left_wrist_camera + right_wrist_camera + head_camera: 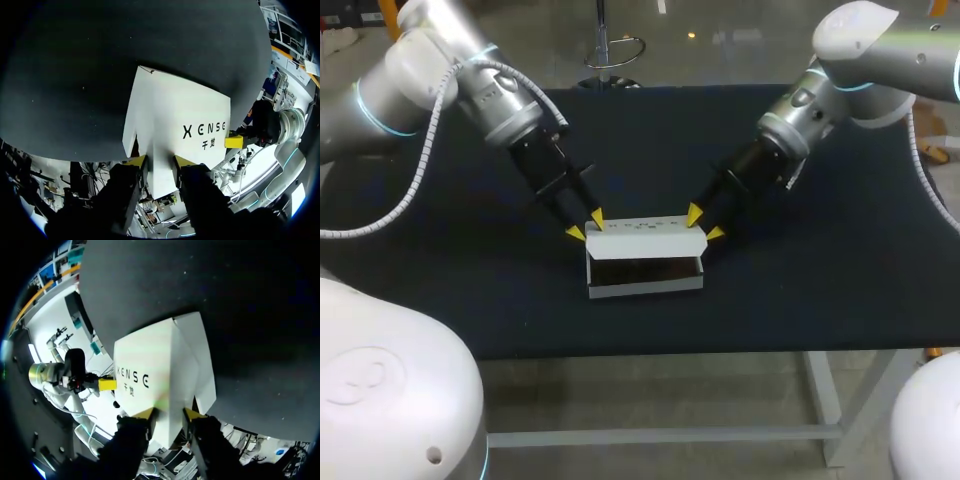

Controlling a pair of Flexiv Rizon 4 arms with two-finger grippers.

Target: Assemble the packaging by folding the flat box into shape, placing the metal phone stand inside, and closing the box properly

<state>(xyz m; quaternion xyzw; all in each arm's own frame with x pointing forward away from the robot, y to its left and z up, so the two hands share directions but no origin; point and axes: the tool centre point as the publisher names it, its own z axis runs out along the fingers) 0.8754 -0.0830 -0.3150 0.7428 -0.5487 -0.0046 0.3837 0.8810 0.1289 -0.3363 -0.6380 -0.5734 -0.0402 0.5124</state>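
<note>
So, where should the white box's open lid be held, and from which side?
Grip the lid at its two end corners, from the far, printed side. It slants forward over the box as a thin panel, so fingers can straddle it, as the left gripper and right gripper do.

Box (pixel 642 241): white, dark print on lid, dark inside. Surface (pixel 800 290): black, faint pale specks. Left pincer (pixel 586 225), right pincer (pixel 705 223): black fingers, bright yellow tips. Left arm (pixel 420 75), right arm (pixel 870 45): silver-white, cyan rings.
</note>
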